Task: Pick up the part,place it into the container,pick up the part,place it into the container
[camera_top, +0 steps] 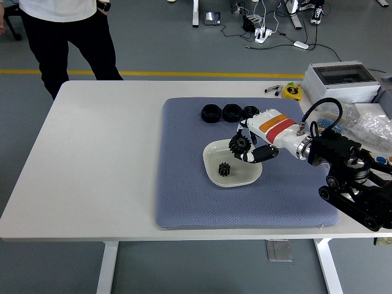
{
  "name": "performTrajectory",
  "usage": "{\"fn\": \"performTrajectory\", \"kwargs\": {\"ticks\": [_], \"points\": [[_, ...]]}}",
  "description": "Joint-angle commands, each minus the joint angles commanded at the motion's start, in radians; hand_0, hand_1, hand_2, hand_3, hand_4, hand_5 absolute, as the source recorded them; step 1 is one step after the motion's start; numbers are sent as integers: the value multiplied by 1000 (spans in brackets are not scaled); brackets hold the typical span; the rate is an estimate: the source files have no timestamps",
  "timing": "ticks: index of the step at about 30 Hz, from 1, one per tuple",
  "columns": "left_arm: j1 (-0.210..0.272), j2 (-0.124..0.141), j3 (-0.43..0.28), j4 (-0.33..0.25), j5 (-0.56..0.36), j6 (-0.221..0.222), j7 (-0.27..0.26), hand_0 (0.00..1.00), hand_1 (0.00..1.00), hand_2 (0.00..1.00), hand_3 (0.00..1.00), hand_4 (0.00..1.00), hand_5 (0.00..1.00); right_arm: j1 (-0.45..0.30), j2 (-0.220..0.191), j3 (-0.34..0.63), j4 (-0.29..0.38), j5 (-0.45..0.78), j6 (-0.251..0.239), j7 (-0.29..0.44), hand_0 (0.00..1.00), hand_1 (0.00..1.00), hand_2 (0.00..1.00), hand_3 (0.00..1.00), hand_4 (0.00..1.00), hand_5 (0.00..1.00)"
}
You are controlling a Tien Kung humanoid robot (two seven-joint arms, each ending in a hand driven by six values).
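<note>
Gear (239, 144) partly hidden by right hand (250, 147) fingers. Hand covers part of dish (214, 171) far rim and rightmost black part (250, 111). Person (67, 30) cut off at top edge. Right arm (355, 184) cut off at right edge.

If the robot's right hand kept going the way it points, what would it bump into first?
Probably nothing soon. The right hand, holding a gear, points left over the white dish; beyond lie blue mat and bare table.

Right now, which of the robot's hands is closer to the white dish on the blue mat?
The right hand. It hangs over the white dish, at its upper right part, fingers closed on a black gear. The left hand is not in view.
</note>
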Motion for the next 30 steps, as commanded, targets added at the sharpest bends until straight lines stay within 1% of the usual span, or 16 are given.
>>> {"fn": "performTrajectory", "kwargs": {"ticks": [1,6,7,12,13,18,19,26,29,30], "points": [[0,0,0,0,-1,0,0,697,718,738,636,665,643,1,4,-6,-3,-10,2,-8,35,174,336,531,812,512],[-3,2,2,-1,-3,-1,0,697,718,738,636,665,643,5,26,-28,-40,-66,12,-41,35,174,336,531,812,512],[-3,2,1,-1,-2,-1,0,697,719,738,635,665,642,5,28,-29,-46,-74,12,-46,56,188,402,596,975,534],[-4,4,-2,-2,4,-2,3,697,719,738,635,665,642,4,30,-29,-62,-99,28,-61,56,188,402,596,975,534],[-4,4,-3,-2,5,-3,3,697,719,738,635,665,643,4,29,-28,-62,-98,30,-60,81,213,455,692,998,553],[-3,5,-7,-2,12,-4,5,697,719,738,635,665,643,4,26,-25,-59,-89,41,-48,81,213,455,692,998,553],[-3,5,-8,-2,13,-4,5,697,718,738,635,665,643,3,26,-24,-58,-87,39,-46,91,220,479,770,998,560],[-3,4,-7,-2,9,-2,4,697,719,738,635,665,643,-2,21,-1,-48,-83,20,-47,82,219,484,781,998,565],[-3,4,-5,-2,9,-3,4,697,719,738,635,665,643,-17,14,30,-34,-68,6,-55,82,219,484,781,998,565],[-3,4,-5,-2,7,-3,4,697,719,738,635,665,643,-28,8,47,-25,-55,-5,-59,82,219,484,781,998,565]]}}
